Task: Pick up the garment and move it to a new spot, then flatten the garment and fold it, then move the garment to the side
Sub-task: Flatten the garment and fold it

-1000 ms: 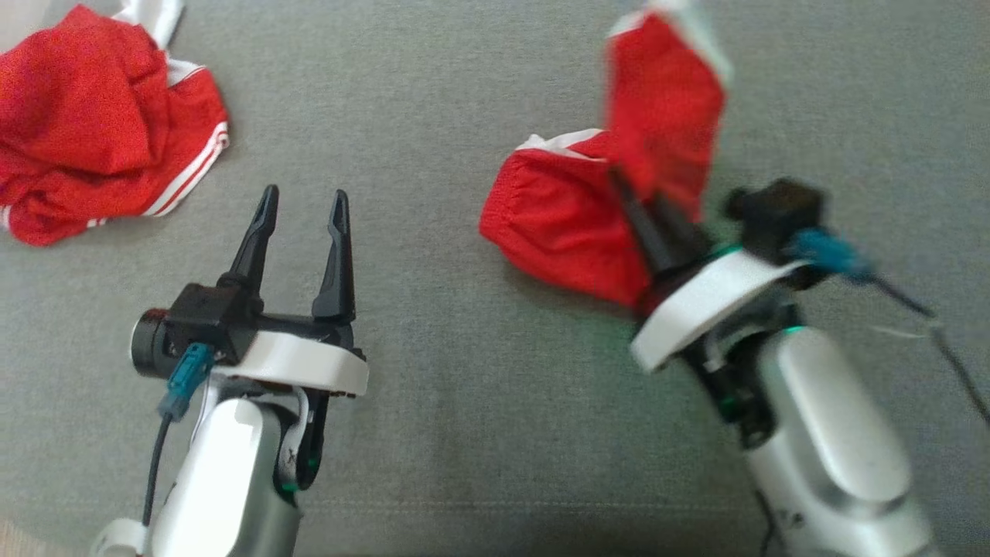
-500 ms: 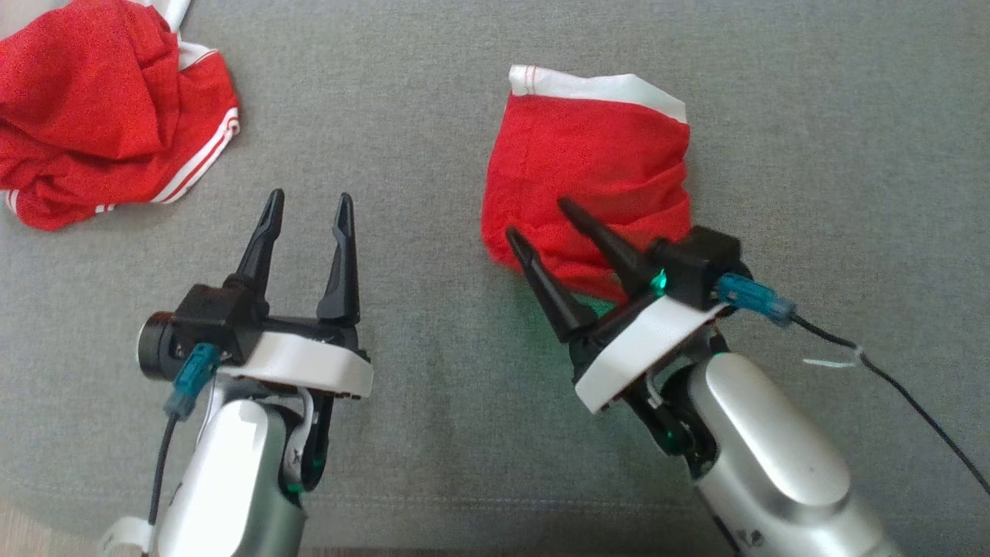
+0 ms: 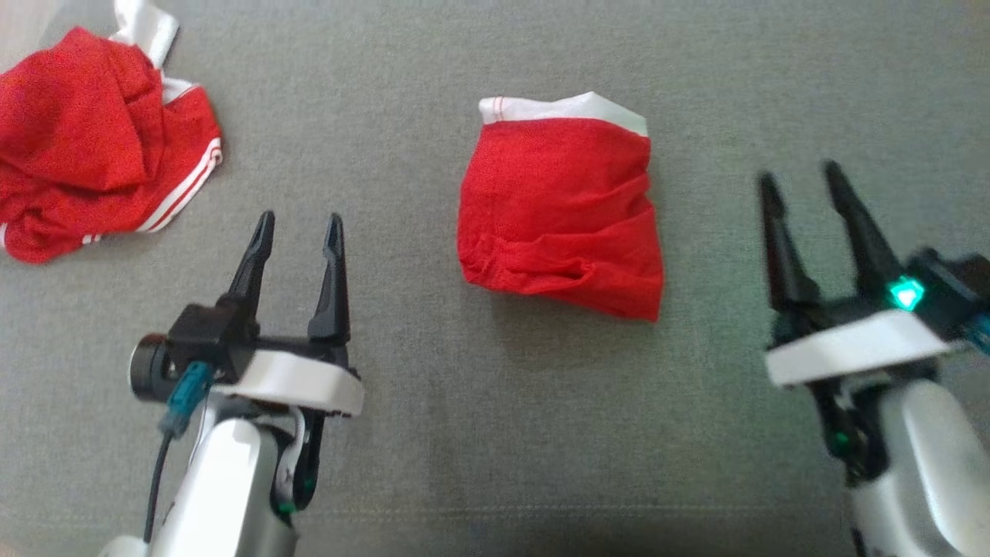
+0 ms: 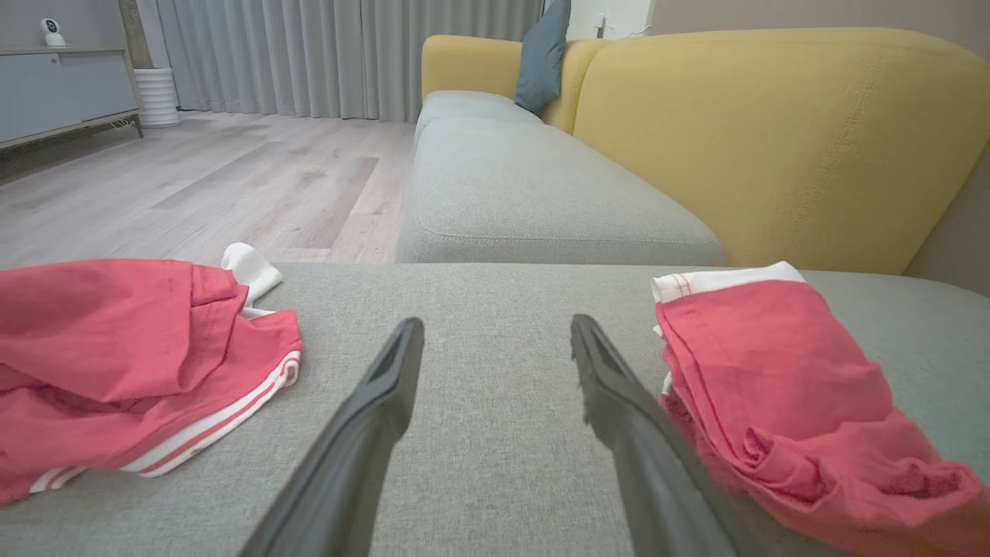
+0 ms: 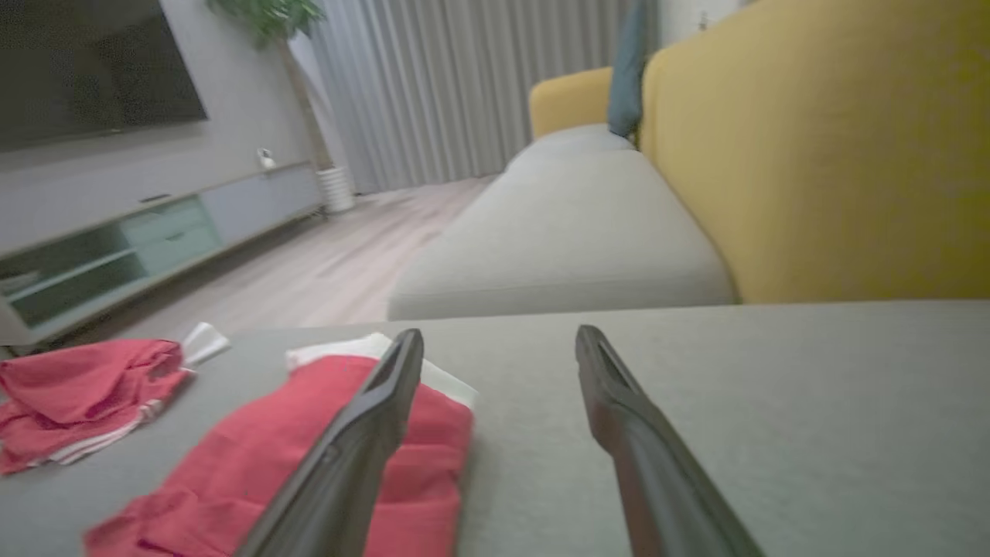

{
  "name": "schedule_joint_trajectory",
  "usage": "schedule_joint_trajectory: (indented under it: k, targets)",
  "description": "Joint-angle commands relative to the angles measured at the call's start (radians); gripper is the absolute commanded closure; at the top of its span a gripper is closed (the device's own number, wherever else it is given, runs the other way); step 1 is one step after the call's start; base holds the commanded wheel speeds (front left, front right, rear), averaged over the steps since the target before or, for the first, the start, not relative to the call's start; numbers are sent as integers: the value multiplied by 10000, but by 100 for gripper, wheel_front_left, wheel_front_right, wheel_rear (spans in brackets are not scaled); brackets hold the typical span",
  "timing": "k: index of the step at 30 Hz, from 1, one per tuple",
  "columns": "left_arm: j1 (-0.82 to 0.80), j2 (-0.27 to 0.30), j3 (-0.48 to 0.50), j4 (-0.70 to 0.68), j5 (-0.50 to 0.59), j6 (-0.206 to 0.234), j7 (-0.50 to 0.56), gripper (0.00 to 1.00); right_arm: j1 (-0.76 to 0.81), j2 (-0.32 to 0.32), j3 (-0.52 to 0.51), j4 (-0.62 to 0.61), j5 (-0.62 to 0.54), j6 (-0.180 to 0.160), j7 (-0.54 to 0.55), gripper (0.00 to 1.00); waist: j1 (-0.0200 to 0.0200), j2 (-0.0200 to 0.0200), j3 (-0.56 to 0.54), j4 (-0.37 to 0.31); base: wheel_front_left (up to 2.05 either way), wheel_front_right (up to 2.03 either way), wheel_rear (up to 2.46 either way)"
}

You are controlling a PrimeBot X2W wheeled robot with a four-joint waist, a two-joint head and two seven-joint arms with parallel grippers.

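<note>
Head view: folded red garment [image 3: 561, 216] lies between left hand [image 3: 300, 220] and right hand [image 3: 798, 174]; both spread apart, empty.

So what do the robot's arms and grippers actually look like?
The left gripper and right gripper each have two long, tapering black fingers on a black base, a white collar and a glossy silver-white forearm. A teal connector with a dark cable plugs in by the left wrist; a green light glows on the right.
</note>
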Motion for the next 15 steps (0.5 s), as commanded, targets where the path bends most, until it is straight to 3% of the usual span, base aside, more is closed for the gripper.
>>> schedule_joint_trajectory:
  k: [1,6,15]
  targets:
    - [-22,262,438,-372,82,67,-120,0,278,7,-221,-557,-174,37,98,0,0,-1,-167,-120,0,0,0]
    - [246,414,468,-410,82,108,-109,0,1146,125,-1103,-1018,-405,37,435,0,0,-1,-513,-288,0,0,0]
    - [769,559,438,-510,37,208,46,0,2227,416,-1306,-1460,-583,37,879,0,0,-1,-1190,-404,0,0,0]
